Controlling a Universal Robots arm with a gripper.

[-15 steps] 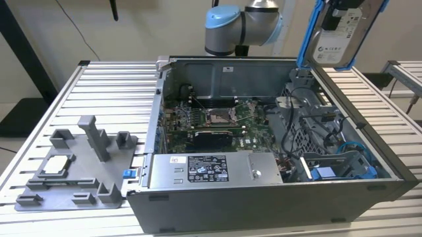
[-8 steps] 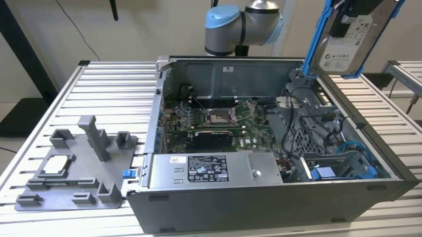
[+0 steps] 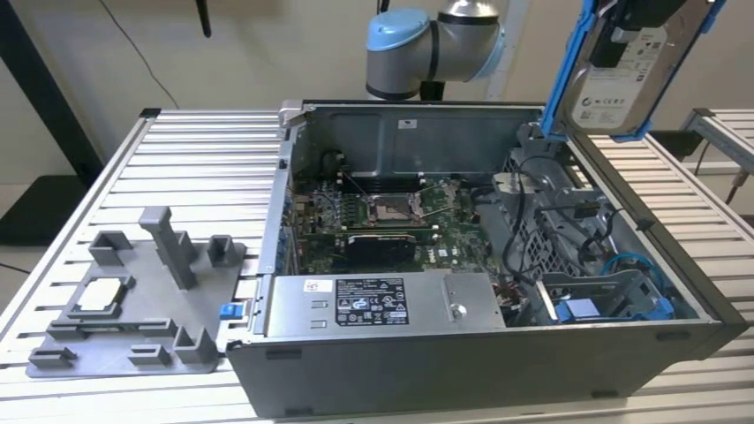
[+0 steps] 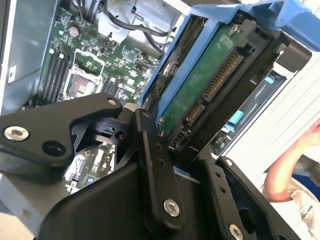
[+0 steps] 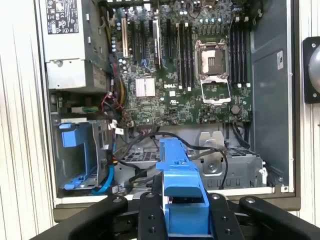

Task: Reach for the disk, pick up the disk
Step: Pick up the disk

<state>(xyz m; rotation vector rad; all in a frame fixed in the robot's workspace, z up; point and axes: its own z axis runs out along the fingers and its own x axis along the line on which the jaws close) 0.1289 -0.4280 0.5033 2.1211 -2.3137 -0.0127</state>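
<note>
The disk (image 3: 622, 84), a silver drive with a white label framed by blue caddy rails, hangs upright in the air above the far right corner of the open computer case (image 3: 471, 371) in the exterior view. My gripper (image 3: 642, 22) is shut on its upper end. In the second wrist view the disk (image 4: 210, 85) shows its green circuit side and connector, with black fingers (image 4: 152, 160) clamped against the blue rail. In the first wrist view the blue rail of the disk (image 5: 180, 175) stands between the two black finger links of my gripper (image 5: 182, 210), high over the case.
Inside the case lie a motherboard (image 5: 190, 75), a power supply (image 3: 377, 305), cables and an empty blue drive bay (image 3: 606, 305). A grey fixture plate (image 3: 130, 300) with posts sits on the slatted table at the exterior view's left. A person's arm (image 4: 290, 170) is nearby.
</note>
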